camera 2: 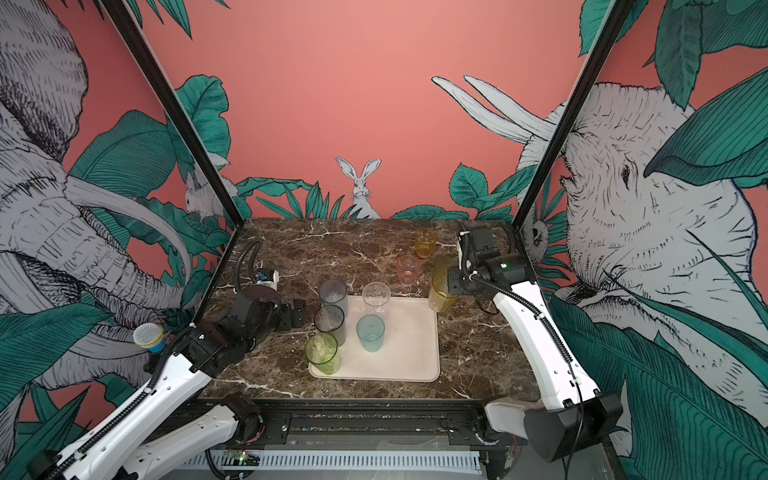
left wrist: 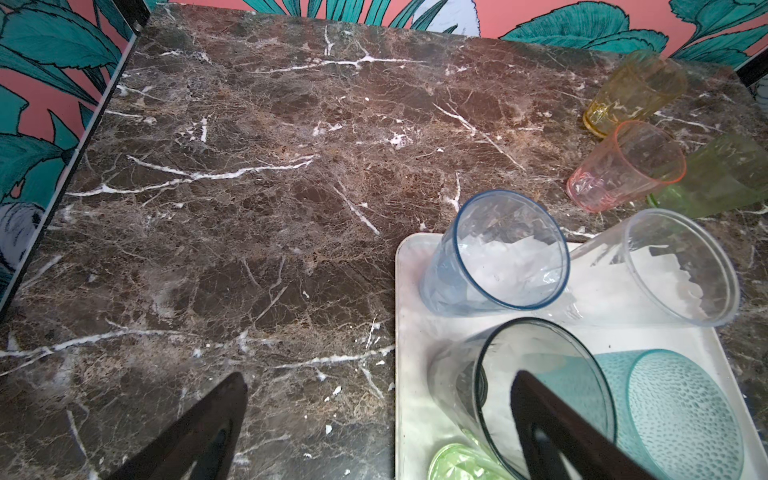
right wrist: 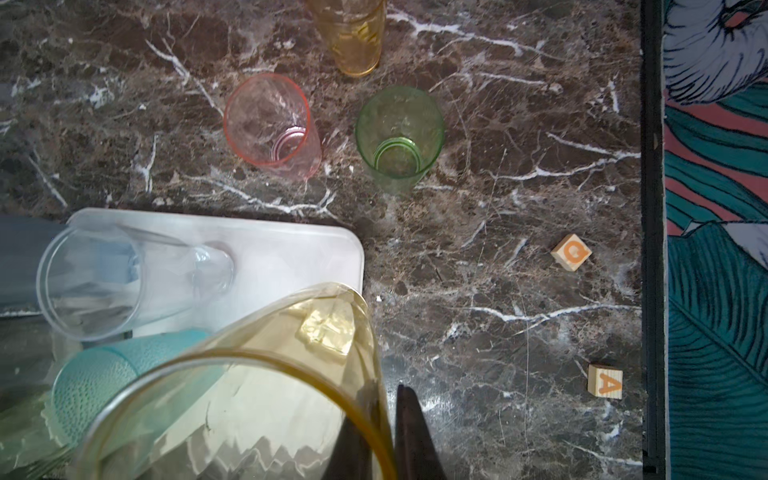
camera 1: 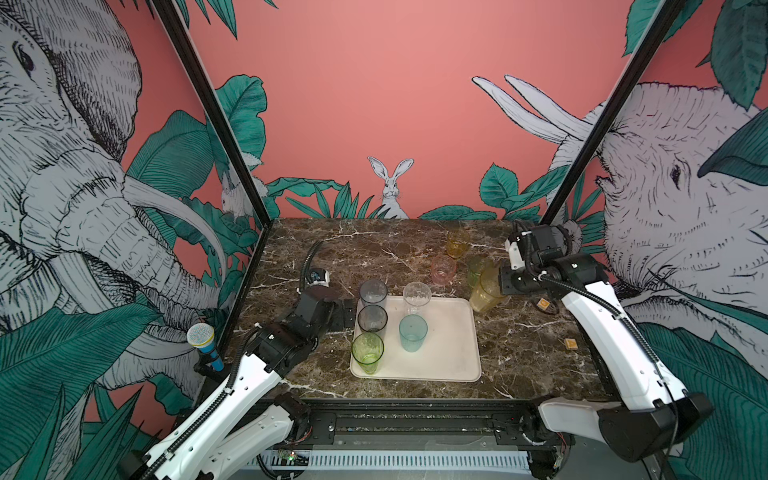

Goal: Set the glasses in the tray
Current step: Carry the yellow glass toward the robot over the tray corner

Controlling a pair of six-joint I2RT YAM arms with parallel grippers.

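Note:
The cream tray [camera 1: 449, 361] lies at the middle of the marble table. Several glasses stand in it: grey [camera 1: 373, 293], smoky [camera 1: 372, 319], green [camera 1: 367, 352], clear [camera 1: 416, 297] and teal [camera 1: 413, 332]. My right gripper [right wrist: 384, 392] is shut on the rim of a tall yellow glass [camera 1: 486, 293], one finger inside and one outside, holding it just off the tray's far right corner. Behind it, amber [camera 1: 458, 243], pink [camera 1: 443, 269] and green [right wrist: 399, 137] glasses stand on the table. My left gripper [left wrist: 379, 376] is open and empty beside the tray's left edge.
Two wooden letter blocks [right wrist: 571, 251] [right wrist: 605, 386] lie on the table right of the tray, near the black frame edge. A toy microphone [camera 1: 202, 338] stands off the table's left side. Slanted black frame posts flank the far corners.

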